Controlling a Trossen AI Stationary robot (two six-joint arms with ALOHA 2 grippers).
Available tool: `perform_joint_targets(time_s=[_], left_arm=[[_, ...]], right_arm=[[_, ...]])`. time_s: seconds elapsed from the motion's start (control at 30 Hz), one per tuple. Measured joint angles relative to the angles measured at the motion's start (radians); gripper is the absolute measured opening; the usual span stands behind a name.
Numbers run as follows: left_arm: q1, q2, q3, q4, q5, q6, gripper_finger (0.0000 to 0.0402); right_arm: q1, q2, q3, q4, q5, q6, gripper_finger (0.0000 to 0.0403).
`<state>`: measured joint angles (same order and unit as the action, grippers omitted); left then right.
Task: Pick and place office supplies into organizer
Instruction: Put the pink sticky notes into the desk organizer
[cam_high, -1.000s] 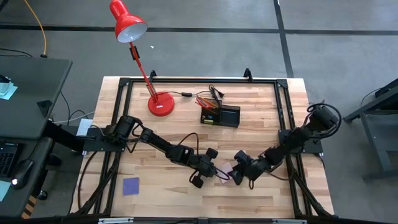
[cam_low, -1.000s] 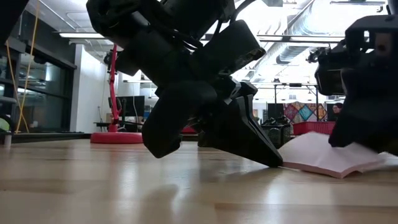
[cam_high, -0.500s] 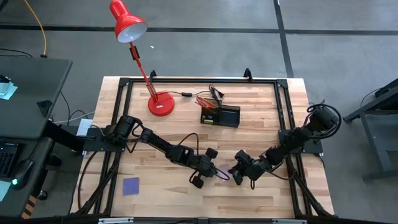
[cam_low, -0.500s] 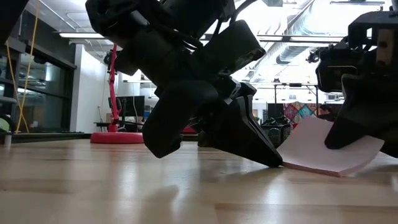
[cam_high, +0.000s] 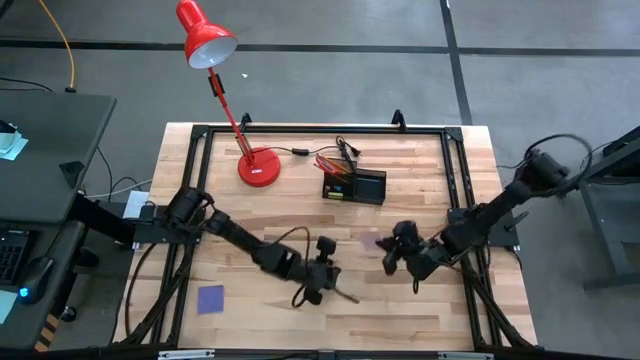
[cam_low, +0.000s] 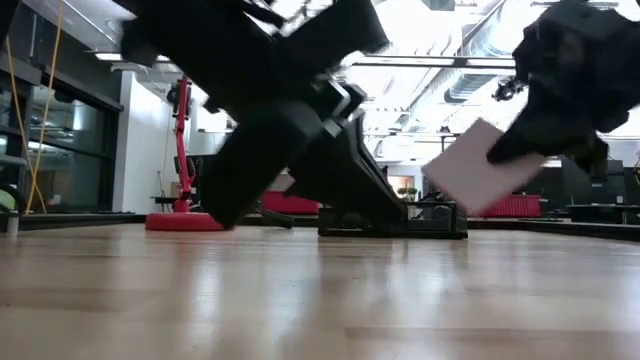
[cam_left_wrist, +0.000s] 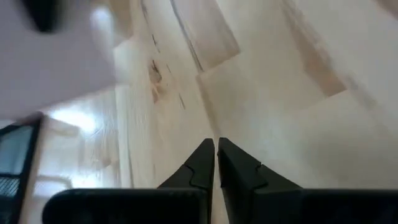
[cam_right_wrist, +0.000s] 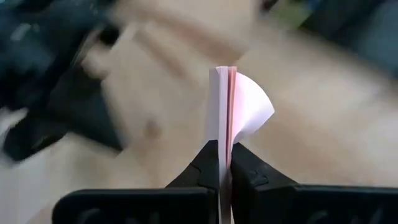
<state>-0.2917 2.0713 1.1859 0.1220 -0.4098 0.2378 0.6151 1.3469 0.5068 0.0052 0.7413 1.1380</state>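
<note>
The right wrist view's background is motion-blurred; a dark smear (cam_right_wrist: 56, 93) there cannot be identified. The organizer's (cam_high: 355, 186) contents are too small to sort in the high view. The left arm (cam_low: 270, 110) hides most of it in the low view.

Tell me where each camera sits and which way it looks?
High view: above, looking down; both arms, table, organizer, lamp.
Low view: at tabletop height, looking level; both arms, pink sticky pad lifted.
Left wrist view: on the left arm; left gripper, jaws shut over bare wood.
Right wrist view: on the right arm; right gripper pinching the pad.
Shared: low and right wrist views both show the pad.
</note>
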Motion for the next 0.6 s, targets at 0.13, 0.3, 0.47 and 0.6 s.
perform_joint_targets(time_s=[0.13,0.3,0.47,0.6], left_arm=[[-0.056,-0.002,-0.033,0.118,-0.127,-0.029,0.0015],[-0.1,-0.007,-0.058,0.212,-0.237,-0.028,0.0015],[-0.117,-0.007,-0.058,0.223,-0.288,-0.029,0.0015],[-0.116,-0.007,-0.058,0.211,-0.291,-0.018,0.0014]], right_arm=[[-0.016,-0.113,0.0,-0.115,0.181,-0.022,0.0001],[-0.097,-0.211,0.0,-0.169,0.279,-0.022,0.0001],[-0.254,-0.268,0.001,-0.139,0.254,-0.074,0.0001],[-0.407,-0.277,0.001,-0.064,0.104,-0.129,0.0001]])
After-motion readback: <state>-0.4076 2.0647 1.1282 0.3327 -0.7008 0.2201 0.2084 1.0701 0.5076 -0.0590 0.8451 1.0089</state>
